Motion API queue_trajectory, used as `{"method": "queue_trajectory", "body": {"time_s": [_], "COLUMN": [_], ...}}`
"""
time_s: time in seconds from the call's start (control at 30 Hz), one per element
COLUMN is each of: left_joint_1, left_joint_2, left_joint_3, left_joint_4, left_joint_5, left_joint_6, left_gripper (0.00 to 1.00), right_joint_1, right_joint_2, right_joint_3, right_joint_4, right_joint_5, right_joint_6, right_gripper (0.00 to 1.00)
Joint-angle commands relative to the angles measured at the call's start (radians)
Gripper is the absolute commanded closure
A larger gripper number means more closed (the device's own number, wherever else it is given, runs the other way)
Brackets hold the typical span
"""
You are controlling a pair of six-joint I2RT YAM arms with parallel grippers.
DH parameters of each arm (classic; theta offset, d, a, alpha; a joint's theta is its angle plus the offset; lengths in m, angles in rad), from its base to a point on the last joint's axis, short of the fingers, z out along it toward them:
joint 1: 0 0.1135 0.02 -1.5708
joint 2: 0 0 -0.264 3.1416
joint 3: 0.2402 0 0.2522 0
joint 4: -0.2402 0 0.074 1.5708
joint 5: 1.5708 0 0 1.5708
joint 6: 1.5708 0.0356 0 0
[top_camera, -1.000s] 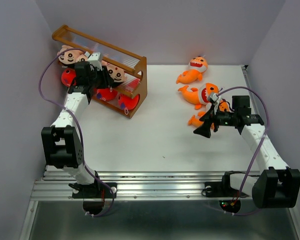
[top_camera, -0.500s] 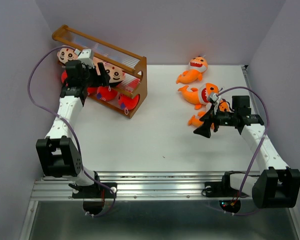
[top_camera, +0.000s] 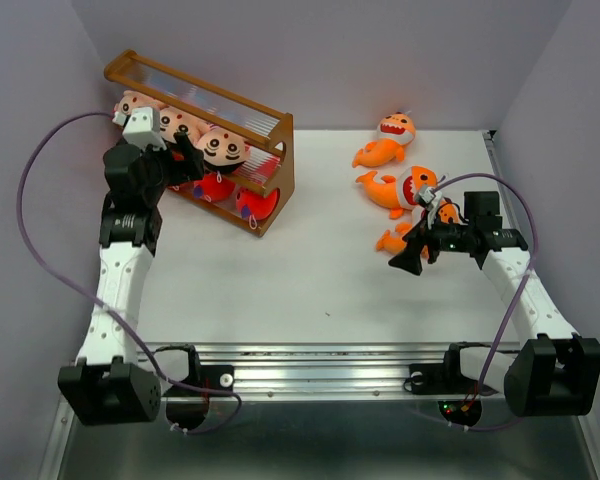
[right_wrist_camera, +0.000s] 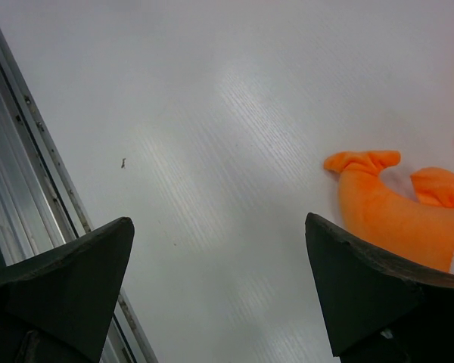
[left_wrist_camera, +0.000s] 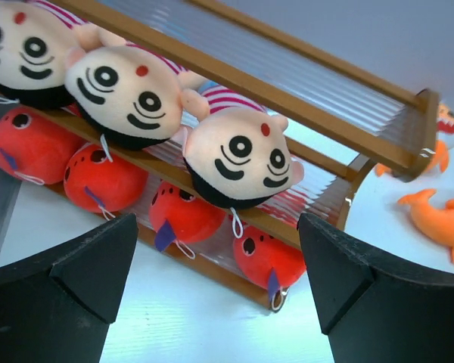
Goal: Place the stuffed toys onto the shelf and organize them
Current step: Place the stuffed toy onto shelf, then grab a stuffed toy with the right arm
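Counter [top_camera: 280, 270] strewn with orange sharks [top_camera: 400, 190]; shelf [top_camera: 280, 170] part filled at the back left.
Nearest, the right fingers [right_wrist_camera: 68, 272] hang spread wide and empty over the counter, just beside one orange shark's tail [right_wrist_camera: 393, 212]. Farther back, the left fingers [left_wrist_camera: 76, 280], also spread and empty, face the shelf, where three boy dolls [left_wrist_camera: 242, 155] line the middle tier and four red sharks [left_wrist_camera: 102, 178] the bottom.

Lab test booth: plain walls [top_camera: 330, 50], white table [top_camera: 310, 280].
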Motion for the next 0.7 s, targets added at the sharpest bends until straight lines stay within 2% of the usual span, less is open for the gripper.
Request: {"method": "queue_trajectory", "body": {"time_s": [0.0, 0.1, 0.23, 0.43, 0.67], "left_joint_1": [0.008, 0.007, 0.008, 0.008, 0.007], "left_joint_2": [-0.209, -0.359, -0.505, -0.567, -0.649], "left_joint_3": [-0.108, -0.266, -0.386, -0.479, -0.59], "left_joint_4": [0.123, 0.166, 0.159, 0.133, 0.148], "left_joint_5": [-0.086, -0.091, -0.077, -0.03, 0.006], "left_joint_6": [-0.094, -0.137, -0.111, -0.074, -0.036], "left_gripper": [0.01, 0.01, 0.01, 0.01, 0.01], "right_joint_1": [-0.007, -0.007, -0.007, -0.016, -0.016], "right_joint_2": [-0.015, -0.017, 0.011, 0.067, 0.161], "right_joint_3": [-0.005, -0.01, 0.054, 0.264, 0.345], "right_joint_4": [0.072, 0.118, 0.113, 0.112, 0.038], "right_joint_5": [0.109, 0.156, 0.266, 0.543, 0.723], "right_joint_6": [0.026, 0.07, 0.109, 0.274, 0.423], "right_gripper": [0.0, 0.0, 0.0, 0.0, 0.0]}}
